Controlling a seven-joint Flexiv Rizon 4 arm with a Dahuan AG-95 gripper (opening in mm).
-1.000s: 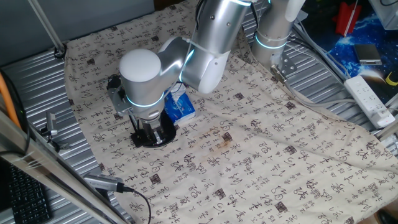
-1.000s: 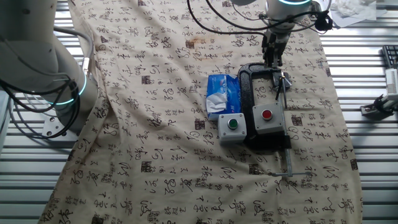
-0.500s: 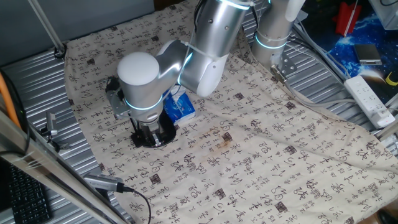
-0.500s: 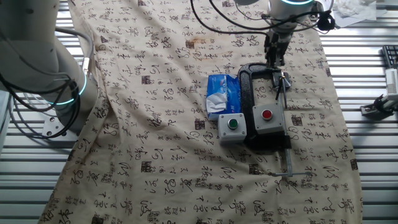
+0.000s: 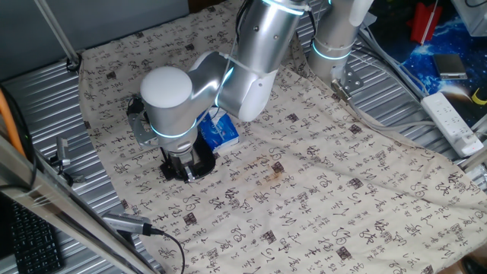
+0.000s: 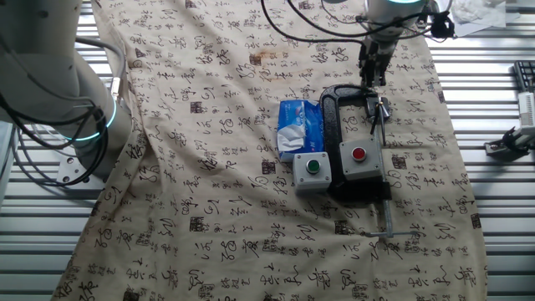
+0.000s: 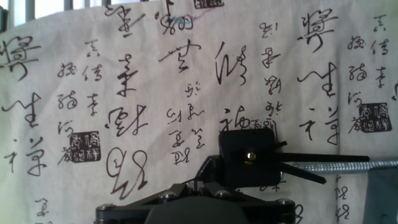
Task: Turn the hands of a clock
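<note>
**Gripper over clamp head, clock piece below the jaws**

I count one clock [image 7: 247,160]: a small black square body with a brass centre and thin black hands pointing out sideways, lying on the printed cloth [image 7: 124,93] just ahead of the jaws. One gripper [image 6: 369,65], pointing down over the head of the one black C-clamp [image 6: 351,142]. I cannot tell how far the jaws stand apart, nor whether they touch anything. Two grey button boxes: green button [image 6: 313,171], red button [image 6: 359,160], the red one inside the clamp frame. One blue tissue box [image 6: 299,128], white tissue showing in its slot, beside the clamp.
</note>
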